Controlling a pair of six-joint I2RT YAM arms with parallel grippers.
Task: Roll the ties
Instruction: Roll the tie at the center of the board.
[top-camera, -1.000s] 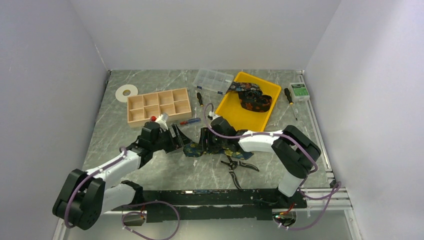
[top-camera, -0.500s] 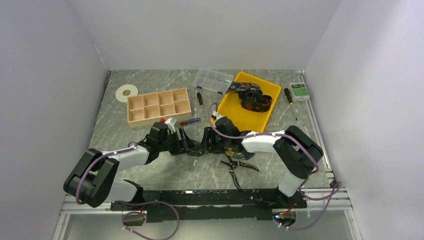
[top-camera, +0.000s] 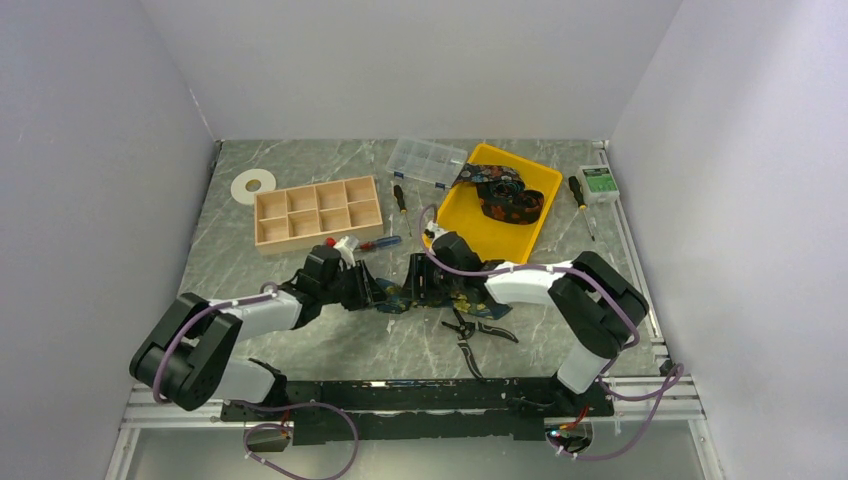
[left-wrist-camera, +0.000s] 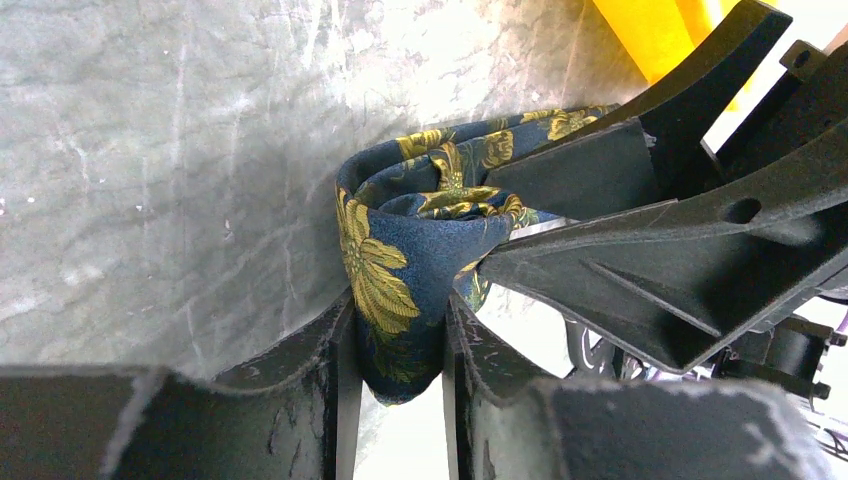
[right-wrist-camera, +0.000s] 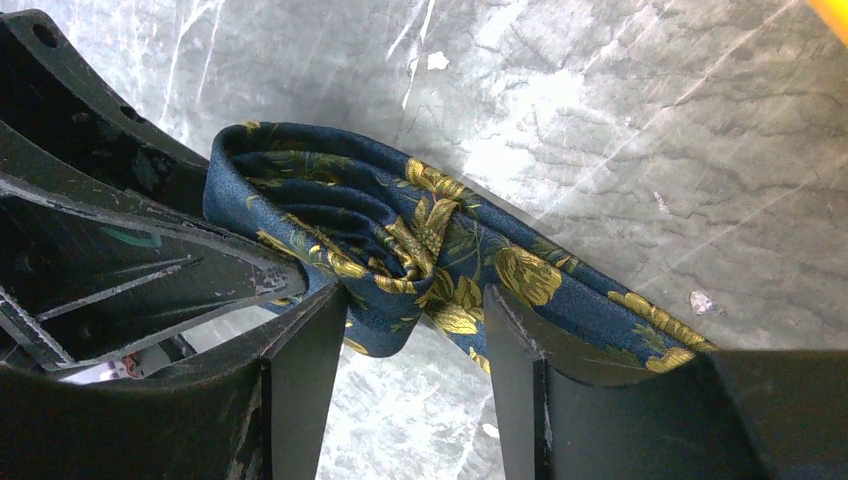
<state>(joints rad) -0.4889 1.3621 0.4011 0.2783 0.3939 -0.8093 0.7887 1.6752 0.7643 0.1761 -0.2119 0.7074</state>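
left wrist, tie (left-wrist-camera: 400, 250) pinched in left claw (left-wrist-camera: 397, 345)

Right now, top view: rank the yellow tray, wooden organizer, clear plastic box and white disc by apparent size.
1. yellow tray, only narrowly ahead of the next
2. wooden organizer, close enough that the top two are nearly a tie
3. clear plastic box
4. white disc, smallest

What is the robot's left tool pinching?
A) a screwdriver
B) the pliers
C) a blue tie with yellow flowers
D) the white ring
C: in the left wrist view, the left tool has its two fingers pressed against either side of a folded tie, dark blue with yellow flowers.
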